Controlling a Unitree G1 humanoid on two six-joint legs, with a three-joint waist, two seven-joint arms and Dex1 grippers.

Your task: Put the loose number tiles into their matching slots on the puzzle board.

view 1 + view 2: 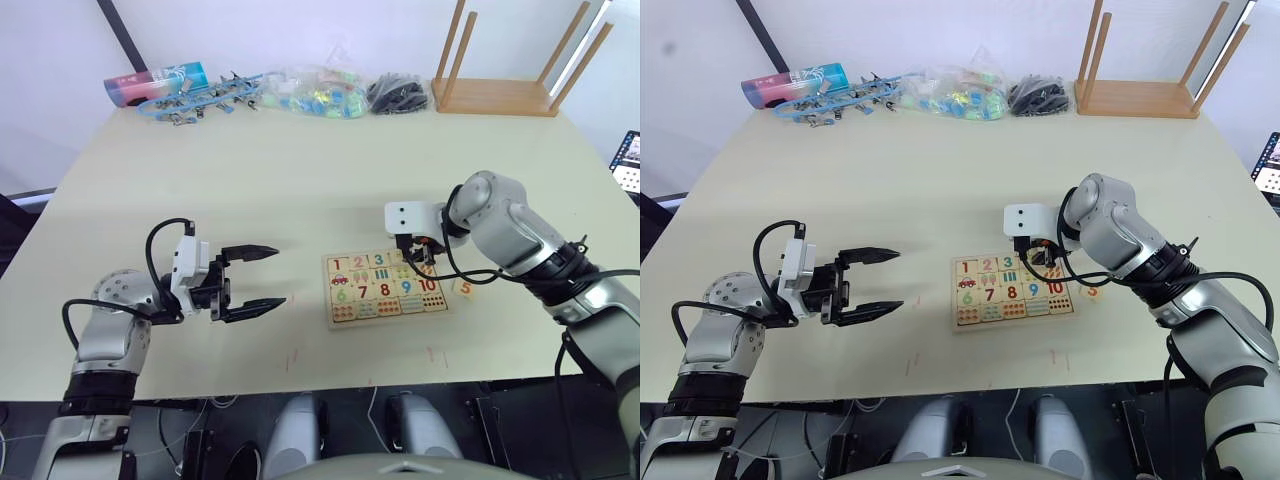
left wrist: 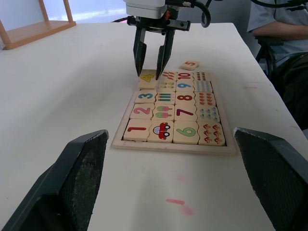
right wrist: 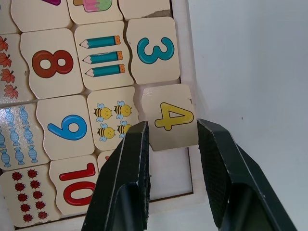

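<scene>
The puzzle board (image 2: 173,148) lies on the table in front of my right arm. Tiles 1 (image 2: 136,129), 2 (image 2: 143,110) and 3 (image 2: 145,96) sit in its upper row. The yellow 4 tile (image 3: 168,118) is tilted, partly over the board's frame beside the 3, and my right gripper (image 2: 149,74) is shut on its sides. The recess (image 3: 168,175) beyond the 4 is bare wood. The orange 5 tile (image 1: 464,288) lies loose on the table just right of the board. My left gripper (image 1: 278,277) hovers open and empty to the board's left.
An upturned wooden stool (image 1: 500,95) stands at the back right. A blue tube (image 1: 155,85), a plastic bag of small parts (image 1: 320,95) and black cables (image 1: 400,95) line the far edge. A seated person (image 2: 279,29) is beside the table.
</scene>
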